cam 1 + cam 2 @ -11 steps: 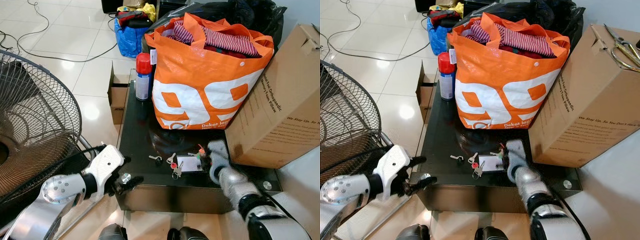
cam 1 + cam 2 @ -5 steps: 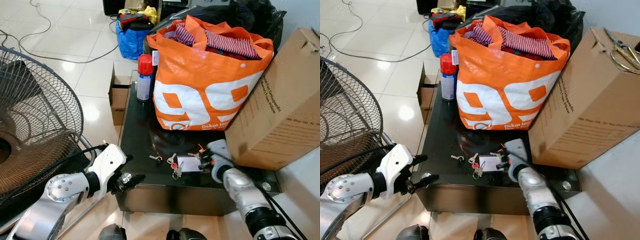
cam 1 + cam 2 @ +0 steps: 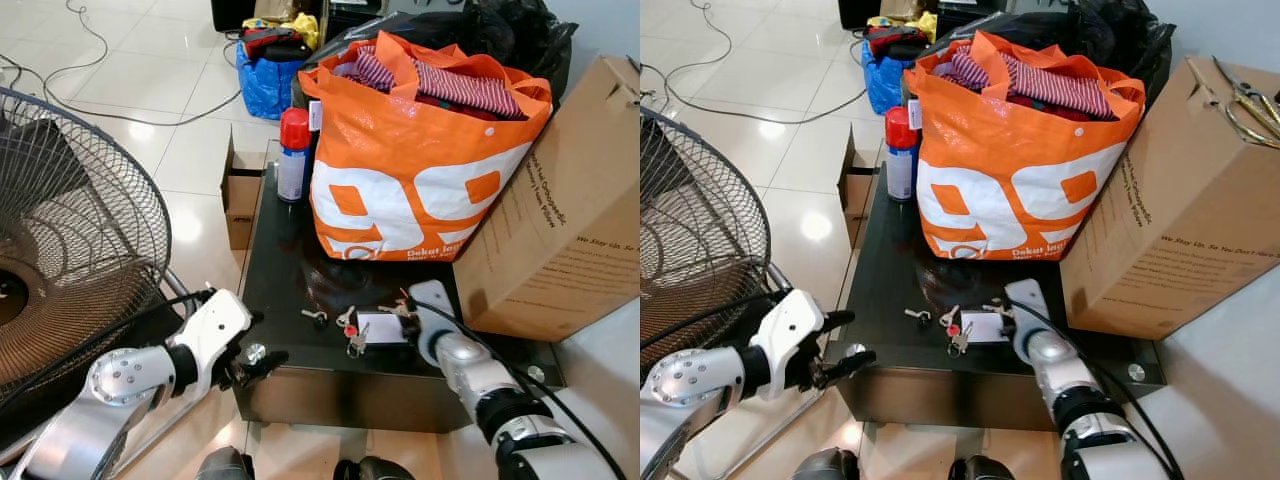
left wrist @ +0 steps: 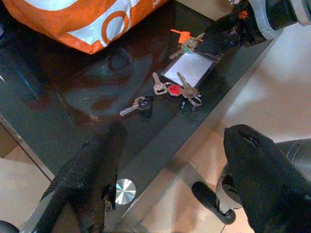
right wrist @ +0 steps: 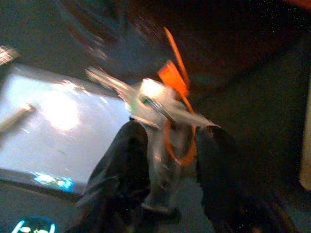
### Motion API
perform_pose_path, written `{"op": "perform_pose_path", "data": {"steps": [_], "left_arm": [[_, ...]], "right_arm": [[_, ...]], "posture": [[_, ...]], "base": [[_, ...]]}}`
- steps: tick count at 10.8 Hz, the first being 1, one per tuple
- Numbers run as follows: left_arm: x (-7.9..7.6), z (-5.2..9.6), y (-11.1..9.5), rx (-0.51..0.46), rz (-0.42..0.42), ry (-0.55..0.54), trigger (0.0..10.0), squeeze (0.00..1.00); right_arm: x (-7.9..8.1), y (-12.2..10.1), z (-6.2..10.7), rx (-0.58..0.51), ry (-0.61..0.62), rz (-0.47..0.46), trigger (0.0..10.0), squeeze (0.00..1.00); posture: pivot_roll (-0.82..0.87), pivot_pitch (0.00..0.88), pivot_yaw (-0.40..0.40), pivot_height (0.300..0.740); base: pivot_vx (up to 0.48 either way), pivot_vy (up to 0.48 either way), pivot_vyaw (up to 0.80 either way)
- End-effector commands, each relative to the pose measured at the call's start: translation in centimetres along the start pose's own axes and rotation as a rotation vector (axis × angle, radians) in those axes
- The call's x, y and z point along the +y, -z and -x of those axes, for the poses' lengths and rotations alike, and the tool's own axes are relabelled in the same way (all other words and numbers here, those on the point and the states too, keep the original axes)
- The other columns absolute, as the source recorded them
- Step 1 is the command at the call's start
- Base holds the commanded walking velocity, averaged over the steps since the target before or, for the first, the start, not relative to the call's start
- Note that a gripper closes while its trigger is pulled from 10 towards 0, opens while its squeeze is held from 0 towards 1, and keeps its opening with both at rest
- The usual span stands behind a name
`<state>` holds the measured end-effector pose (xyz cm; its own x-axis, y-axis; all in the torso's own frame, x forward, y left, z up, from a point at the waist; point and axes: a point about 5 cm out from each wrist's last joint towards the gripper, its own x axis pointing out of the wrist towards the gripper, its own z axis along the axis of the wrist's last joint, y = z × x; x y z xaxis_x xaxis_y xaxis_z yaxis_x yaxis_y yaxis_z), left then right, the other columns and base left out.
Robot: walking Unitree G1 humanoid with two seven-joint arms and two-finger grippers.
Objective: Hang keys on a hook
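Several keys lie on the black glass table (image 3: 285, 260). A bunch with an orange tag (image 3: 403, 299) rests by a white card (image 3: 380, 327). Keys with a red tag (image 3: 350, 333) and a single key (image 3: 314, 316) lie left of the card. My right gripper (image 3: 410, 308) is low on the table at the orange-tagged bunch. In the right wrist view its fingers (image 5: 124, 165) stand open on either side of those keys (image 5: 165, 111). My left gripper (image 3: 252, 350) hangs open off the table's front left corner, with its fingers (image 4: 92, 165) wide apart.
An orange shopping bag (image 3: 420, 170) full of clothes stands at the table's back. A large cardboard box (image 3: 560, 220) is on the right and a red-capped spray can (image 3: 293, 155) at the back left. A standing fan (image 3: 70, 250) fills the floor to my left.
My right gripper has stayed at the orange-tagged keys. The left arm has barely moved. The camera has shifted slightly.
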<state>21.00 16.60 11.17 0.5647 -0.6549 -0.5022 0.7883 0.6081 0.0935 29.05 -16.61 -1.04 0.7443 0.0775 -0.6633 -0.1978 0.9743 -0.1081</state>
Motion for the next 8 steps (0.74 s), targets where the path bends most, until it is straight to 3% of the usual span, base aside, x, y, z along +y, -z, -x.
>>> {"op": "perform_pose_path", "data": {"steps": [1,4,5,6,8], "left_arm": [[-0.2,0.3,-0.1,0.001,-0.003,0.008,10.0,0.00],[-0.3,0.2,-0.2,0.002,0.000,0.013,10.0,0.00],[-0.3,0.1,-0.2,0.001,-0.002,0.017,10.0,0.00],[-0.2,0.1,-0.3,0.002,-0.004,0.021,10.0,0.00],[-0.2,0.3,-0.3,0.008,-0.005,0.025,10.0,0.00]], "right_arm": [[-1.0,0.0,0.0,0.012,0.039,-0.035,10.0,1.00],[-1.5,0.4,0.0,0.033,0.067,-0.174,10.0,1.00],[-0.9,0.8,-0.1,0.050,0.033,-0.296,10.0,0.62],[-0.4,1.0,-0.1,0.059,0.008,-0.349,10.0,0.00],[-0.2,1.0,-0.2,0.054,0.020,-0.364,10.0,0.00]], "posture": [[0.10,0.127,-0.115,0.740],[0.10,0.128,-0.107,0.740],[0.10,0.132,-0.102,0.740],[0.10,0.137,-0.099,0.740],[0.11,0.148,-0.095,0.740]], "base": [[0.000,0.000,0.00],[0.000,0.000,0.00],[0.000,0.000,0.00],[0.000,0.000,0.00],[0.000,0.000,0.00]]}}
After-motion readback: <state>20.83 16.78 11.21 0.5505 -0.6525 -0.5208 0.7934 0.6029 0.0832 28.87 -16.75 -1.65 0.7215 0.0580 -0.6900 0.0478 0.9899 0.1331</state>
